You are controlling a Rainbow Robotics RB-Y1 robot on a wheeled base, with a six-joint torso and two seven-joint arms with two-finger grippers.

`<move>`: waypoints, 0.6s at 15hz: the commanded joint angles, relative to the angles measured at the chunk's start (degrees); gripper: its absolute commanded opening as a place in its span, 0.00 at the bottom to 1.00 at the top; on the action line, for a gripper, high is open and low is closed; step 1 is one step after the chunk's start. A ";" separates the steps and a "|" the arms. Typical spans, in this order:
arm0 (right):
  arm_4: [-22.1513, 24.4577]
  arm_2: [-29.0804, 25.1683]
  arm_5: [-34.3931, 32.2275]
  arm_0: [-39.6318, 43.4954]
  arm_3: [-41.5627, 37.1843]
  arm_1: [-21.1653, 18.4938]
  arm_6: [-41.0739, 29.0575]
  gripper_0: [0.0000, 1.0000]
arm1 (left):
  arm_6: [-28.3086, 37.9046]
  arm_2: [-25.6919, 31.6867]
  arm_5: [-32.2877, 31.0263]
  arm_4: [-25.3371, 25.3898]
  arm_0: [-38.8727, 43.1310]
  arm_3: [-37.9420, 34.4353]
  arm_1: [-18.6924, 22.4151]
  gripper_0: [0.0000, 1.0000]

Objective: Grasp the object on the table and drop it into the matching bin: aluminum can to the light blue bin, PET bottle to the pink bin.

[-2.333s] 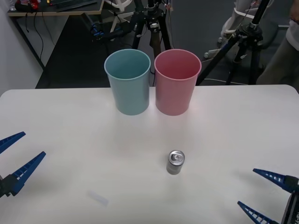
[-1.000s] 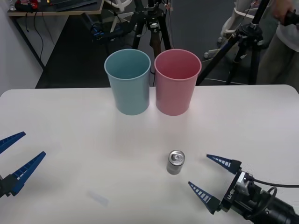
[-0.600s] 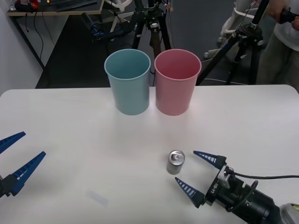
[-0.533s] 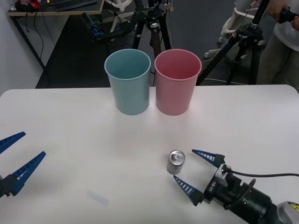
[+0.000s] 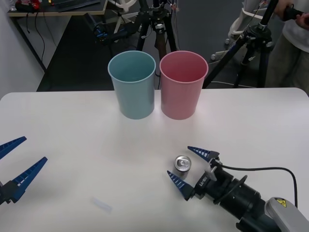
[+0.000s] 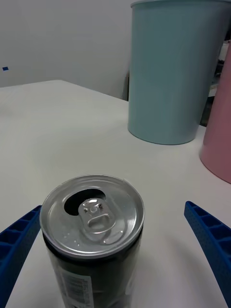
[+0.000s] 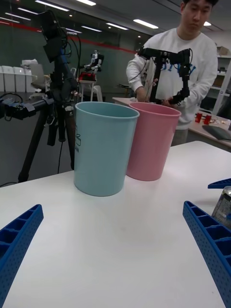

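The aluminum can [image 5: 182, 166] [image 6: 92, 233] stands upright on the white table [image 5: 72, 125], silver-grey with a shiny pull-tab top. My right gripper [image 5: 189, 166] is open, one blue finger on each side of the can, not touching it. The can's edge [image 7: 223, 207] also shows in the left wrist view. At the table's far edge stand the light blue bin [image 5: 132, 84] [image 6: 175, 67] [image 7: 103, 147] and, to its right, the pink bin [image 5: 183, 84] [image 6: 219, 125] [image 7: 151, 139], side by side. My left gripper [image 5: 17, 162] waits open at the left edge.
A small pale scrap [image 5: 102, 205] lies on the table in front of the can's left. Tripods [image 5: 251, 43] and cables stand on the floor behind the table. Wide bare tabletop lies between the can and the bins.
My right arm has come in from the lower right and slid its open fingers up to either side of the can. The can, bins and left arm have not moved.
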 commanded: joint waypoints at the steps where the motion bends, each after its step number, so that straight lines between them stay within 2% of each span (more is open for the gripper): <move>1: -0.28 2.40 2.09 -0.85 0.02 0.03 -0.13 1.00 | 0.00 0.00 0.00 0.00 0.00 0.00 0.00 1.00; 7: -0.19 2.93 2.27 -0.77 0.02 -0.06 0.13 1.00 | 0.00 0.00 0.00 0.00 0.00 0.00 0.00 1.00; 8: -0.19 2.93 2.18 -0.77 0.02 -0.06 0.13 0.97 | 0.00 0.00 0.00 0.00 0.00 0.00 0.00 1.00; 9: -0.19 2.93 2.09 -0.77 0.02 -0.06 0.13 0.46 | 0.00 0.00 0.00 0.00 0.00 0.00 0.00 1.00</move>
